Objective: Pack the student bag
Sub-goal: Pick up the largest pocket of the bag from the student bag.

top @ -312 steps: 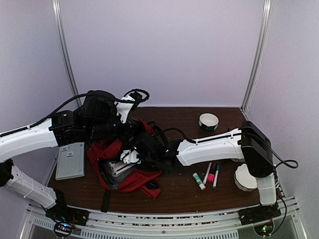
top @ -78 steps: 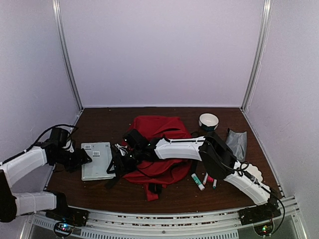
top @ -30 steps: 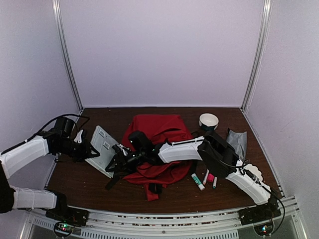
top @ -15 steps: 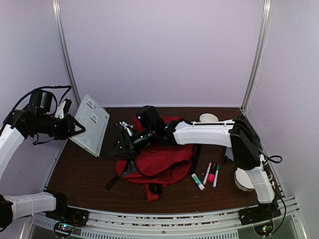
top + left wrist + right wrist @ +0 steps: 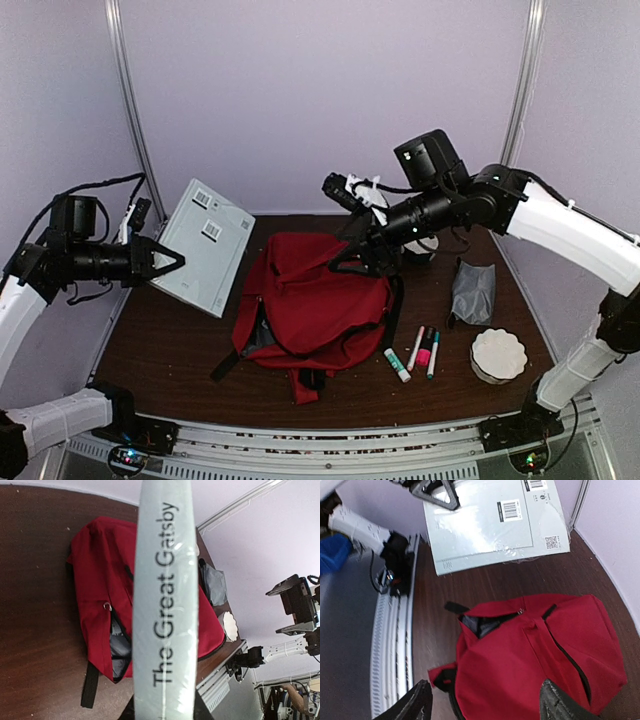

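At the centre of the worktop the student bag lies flat, its zip gaping at about eight o'clock, where grey lining shows. Out at nine o'clock the left tool is clamped on a plastic-wrapped book, tilted in mid-air, I'd guess to aim an edge at that gap. The right tool hangs over the bag's one-o'clock corner, fingers apart, gripping nothing.
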`<state>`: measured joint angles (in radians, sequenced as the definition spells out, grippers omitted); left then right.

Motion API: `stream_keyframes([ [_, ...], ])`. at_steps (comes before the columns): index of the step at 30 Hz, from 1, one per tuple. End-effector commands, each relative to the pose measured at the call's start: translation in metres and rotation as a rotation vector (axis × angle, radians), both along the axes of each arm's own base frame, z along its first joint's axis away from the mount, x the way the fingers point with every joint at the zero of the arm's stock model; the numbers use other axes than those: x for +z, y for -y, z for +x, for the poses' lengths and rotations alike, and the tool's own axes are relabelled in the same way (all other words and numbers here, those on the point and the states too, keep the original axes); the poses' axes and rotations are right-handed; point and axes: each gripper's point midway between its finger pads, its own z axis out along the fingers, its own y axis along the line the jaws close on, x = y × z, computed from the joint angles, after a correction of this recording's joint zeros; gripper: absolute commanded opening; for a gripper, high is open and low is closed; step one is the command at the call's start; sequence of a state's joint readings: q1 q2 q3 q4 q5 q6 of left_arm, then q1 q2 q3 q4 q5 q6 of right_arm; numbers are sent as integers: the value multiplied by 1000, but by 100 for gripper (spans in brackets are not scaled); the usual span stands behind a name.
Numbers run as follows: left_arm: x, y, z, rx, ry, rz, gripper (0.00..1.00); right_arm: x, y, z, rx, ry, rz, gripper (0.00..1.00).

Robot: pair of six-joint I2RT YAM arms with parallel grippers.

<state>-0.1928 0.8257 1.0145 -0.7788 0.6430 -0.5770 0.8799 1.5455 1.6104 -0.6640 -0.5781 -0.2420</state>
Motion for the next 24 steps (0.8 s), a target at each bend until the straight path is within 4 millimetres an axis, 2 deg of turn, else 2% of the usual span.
stream_keyframes([
  [1,31,16,-14,-115,163,-105,0,-59,46,-9,101,263,-391,72],
  [5,18,14,-21,-109,133,-108,0,-82,51,-19,142,434,-552,71],
  [8,11,12,-24,-90,111,-105,0,-95,43,-29,173,522,-610,71],
  [18,-1,12,-31,-92,82,-116,0,-143,18,-37,265,560,-729,71],
  [24,-10,11,-30,-90,63,-97,0,-166,-1,-29,249,607,-780,63],
])
